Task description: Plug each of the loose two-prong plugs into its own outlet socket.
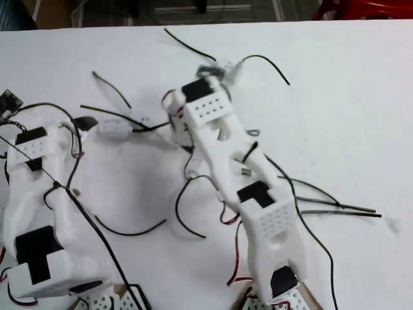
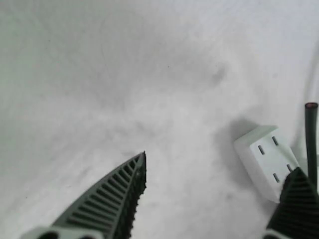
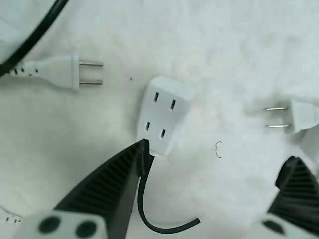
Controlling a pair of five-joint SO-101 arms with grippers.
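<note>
Left claw (image 2: 220, 162) spread wide above worktop (image 2: 124, 74), socket block (image 2: 264, 157) just beside one finger | right claw (image 3: 219, 152) spread wide, second socket block (image 3: 162, 114) touching one fingertip, white plug (image 3: 57, 69) beyond it, another plug (image 3: 299, 117) near other finger, both plugs loose

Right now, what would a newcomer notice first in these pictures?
A white outlet block lies below the right arm, with one loose plug on one side and a second plug opposite, both prongs-first toward it. A second outlet block sits by the left arm, and black wires sprawl across the white table.
</note>
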